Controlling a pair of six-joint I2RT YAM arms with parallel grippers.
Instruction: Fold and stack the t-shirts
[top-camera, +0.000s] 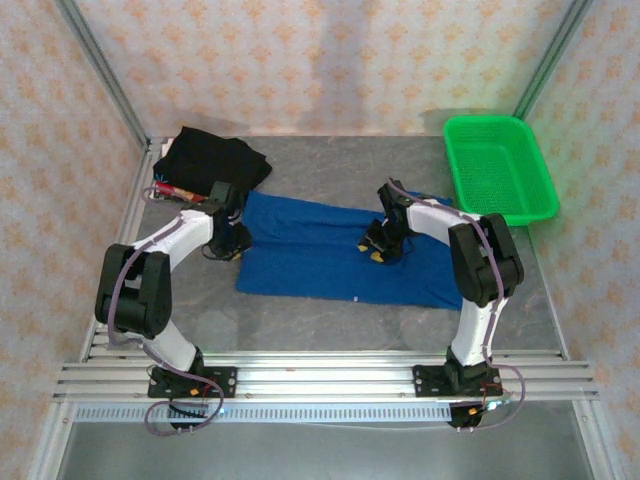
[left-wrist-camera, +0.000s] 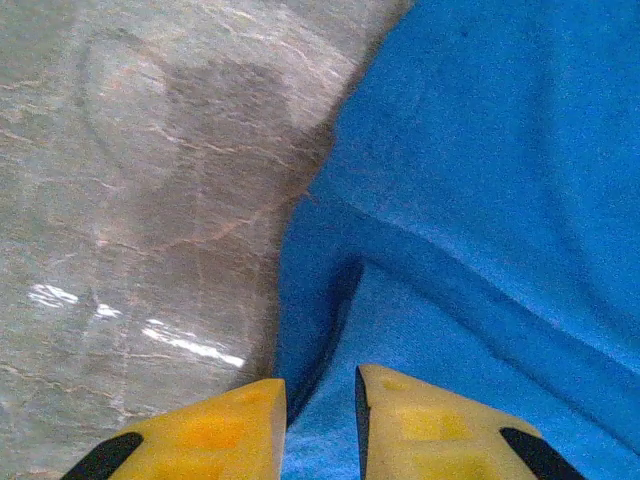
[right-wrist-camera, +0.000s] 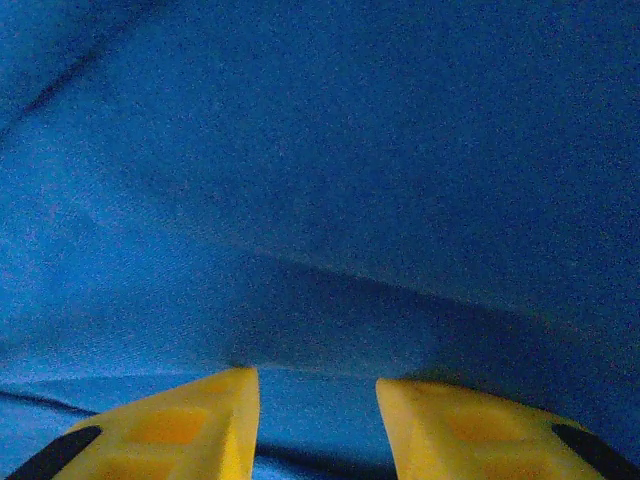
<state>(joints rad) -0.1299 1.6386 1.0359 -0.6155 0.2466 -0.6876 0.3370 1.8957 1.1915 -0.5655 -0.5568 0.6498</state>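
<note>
While overhead view caught black tee (top-camera: 215, 160), green basket (top-camera: 497, 120), wrist views showed left pincer (left-wrist-camera: 320, 380) astride blue tee (left-wrist-camera: 500, 180) edge, grip unclear; right pincer (right-wrist-camera: 315, 378) released above it.

- Blue t-shirt (top-camera: 330, 262): folded into a long flat rectangle, mid-table.
- Black t-shirt (top-camera: 215, 160): folded on a stack, far left corner.
- Red-patterned t-shirt (top-camera: 172, 190): a sliver at the stack's near edge.

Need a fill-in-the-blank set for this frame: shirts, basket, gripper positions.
1. The t-shirt under the right gripper is ___.
2. The black t-shirt lies at the far ___ corner of the table.
3. The left gripper is at the spread t-shirt's ___ edge.
4. The basket at the far right is ___.
Missing words: blue; left; left; green.
</note>
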